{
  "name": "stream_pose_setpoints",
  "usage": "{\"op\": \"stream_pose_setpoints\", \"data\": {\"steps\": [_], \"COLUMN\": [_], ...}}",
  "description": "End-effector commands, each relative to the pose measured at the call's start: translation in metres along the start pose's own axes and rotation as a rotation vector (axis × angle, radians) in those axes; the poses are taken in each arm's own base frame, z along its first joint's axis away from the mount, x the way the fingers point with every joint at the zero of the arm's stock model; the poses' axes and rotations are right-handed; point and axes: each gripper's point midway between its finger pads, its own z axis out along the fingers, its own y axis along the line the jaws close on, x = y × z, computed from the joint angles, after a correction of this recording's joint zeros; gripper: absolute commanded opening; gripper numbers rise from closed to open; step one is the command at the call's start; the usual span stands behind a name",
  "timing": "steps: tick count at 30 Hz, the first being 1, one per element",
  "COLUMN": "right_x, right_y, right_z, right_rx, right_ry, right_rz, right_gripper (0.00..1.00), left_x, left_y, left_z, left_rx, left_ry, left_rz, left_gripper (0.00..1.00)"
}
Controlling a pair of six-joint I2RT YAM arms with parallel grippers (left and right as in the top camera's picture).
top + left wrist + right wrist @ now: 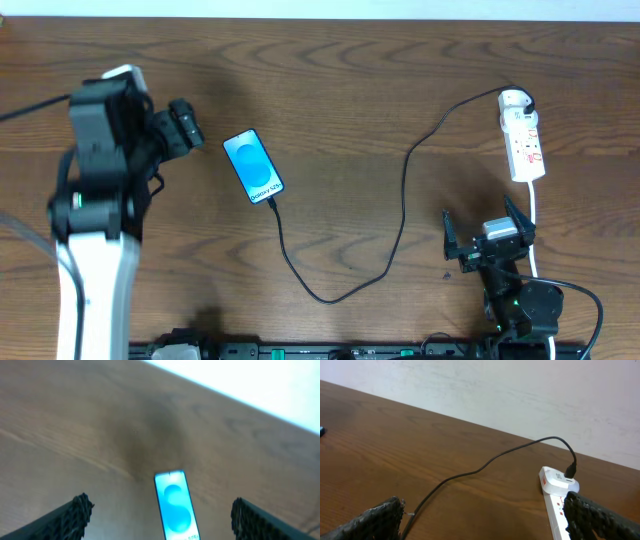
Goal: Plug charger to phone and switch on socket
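Observation:
The phone (253,167) lies flat left of the table's middle, its blue screen lit. The black charger cable (403,190) runs from the phone's near end, loops toward the front edge, then climbs to the far end of the white socket (526,145) at the right. Whether the cable tip sits in the phone's port I cannot tell. My left gripper (186,126) hovers open just left of the phone. In the left wrist view the phone (175,507) shows between the open left gripper (160,506) fingers. My right gripper (482,222) stands open near the socket (553,483), with the cable (470,472) ahead of the right gripper (484,505).
The socket's white cord (534,215) runs toward the front edge beside my right arm. A black rail (350,351) lines the table's front edge. A pale wall (520,390) rises behind the table.

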Motion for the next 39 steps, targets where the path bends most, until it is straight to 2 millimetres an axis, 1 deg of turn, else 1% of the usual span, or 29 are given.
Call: {"op": "stream_pose_setpoints", "data": {"steps": [1,4,6,8,11,13,14,15,16,17,25,32,39], "right_x": [0.000,0.000,0.000,0.000,0.000,0.000,0.000,0.000,0.000,0.000,0.000,0.000,0.000], "right_y": [0.003,0.003,0.003,0.003,0.003,0.003,0.003,0.003,0.003,0.003,0.003,0.003,0.003], "right_z": [0.000,0.000,0.000,0.000,0.000,0.000,0.000,0.000,0.000,0.000,0.000,0.000,0.000], "right_rx": [-0.012,-0.012,-0.012,-0.012,-0.012,-0.012,-0.012,-0.012,-0.012,-0.012,-0.012,-0.012,-0.012], "right_ry": [-0.006,-0.006,-0.006,-0.006,-0.006,-0.006,-0.006,-0.006,-0.006,-0.006,-0.006,-0.006,-0.006], "right_rz": [0.012,0.012,0.012,0.012,0.012,0.012,0.012,0.012,0.012,0.012,0.012,0.012,0.012], "right_gripper": [0.99,0.99,0.99,0.99,0.99,0.99,0.99,0.99,0.99,0.99,0.99,0.99,0.99], "left_x": [0.001,0.007,0.016,0.029,0.060,0.081,0.087,0.104,0.116,0.122,0.154,0.176,0.176], "left_y": [0.008,0.009,0.011,0.009,0.011,0.015,0.017,0.020,0.021,0.021,0.034,0.042,0.042], "left_z": [-0.018,-0.030,-0.038,-0.043,-0.045,-0.043,-0.043,-0.041,-0.039,-0.038,-0.022,-0.010,-0.010], "left_rx": [-0.013,0.017,0.036,0.068,0.105,0.108,0.108,0.108,0.115,0.119,0.107,0.100,0.100], "left_ry": [-0.133,-0.250,-0.315,-0.356,-0.372,-0.374,-0.375,-0.386,-0.407,-0.423,-0.456,-0.408,-0.407], "left_rz": [0.066,0.107,0.129,0.170,0.243,0.272,0.283,0.324,0.360,0.372,0.374,0.373,0.373], "left_gripper": [0.91,0.91,0.91,0.91,0.91,0.91,0.91,0.91,0.91,0.91,0.91,0.91,0.91]}}
